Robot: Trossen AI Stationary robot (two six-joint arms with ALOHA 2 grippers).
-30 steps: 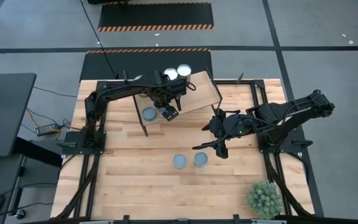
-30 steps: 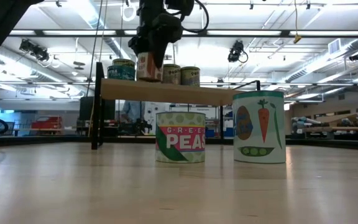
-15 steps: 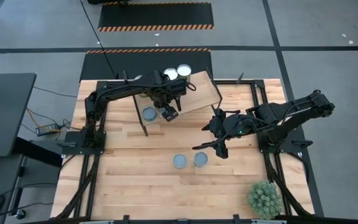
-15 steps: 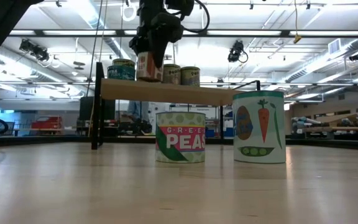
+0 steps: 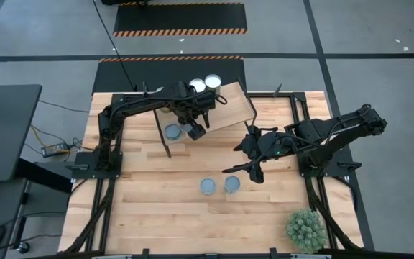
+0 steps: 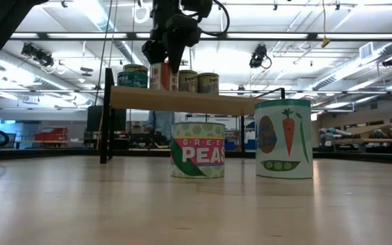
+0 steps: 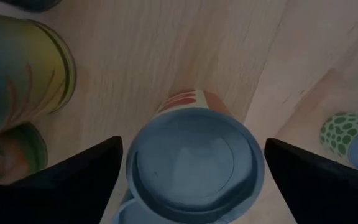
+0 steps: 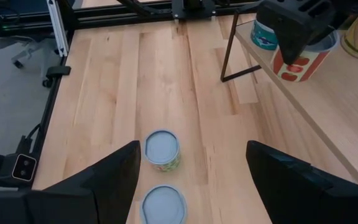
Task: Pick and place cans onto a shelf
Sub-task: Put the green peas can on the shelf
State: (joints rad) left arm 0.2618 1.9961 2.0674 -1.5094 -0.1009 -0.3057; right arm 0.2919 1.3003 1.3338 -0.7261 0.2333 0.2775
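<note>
Left to right. Left gripper (image 6: 167, 56) hung over the near-left part of the shelf (image 5: 232, 109), its jaws spread wide on either side of a red-labelled can (image 6: 162, 76) that stood upright on the plank. In the left wrist view the can's blue-grey top (image 7: 194, 163) filled the space between the two dark fingers (image 7: 73, 182), with a narrow gap showing on each side, so the jaws surrounded the can without gripping it. Beside this can, further along the plank, stood other cans (image 6: 197, 81), two of them with pale tops (image 5: 205, 84) at the shelf's far edge. One blue-topped can (image 5: 172, 132) stood on the plank at the shelf's left end. Nearer the worktop's middle stood a short peas can (image 6: 197, 150) and, just to its right, a taller vegetable can (image 6: 284, 139), close together but apart. Right gripper (image 5: 254, 173) hovered just beyond these two cans, jaws parted and empty. A green plant (image 5: 305, 229) occupied the worktop's near-right corner.
</note>
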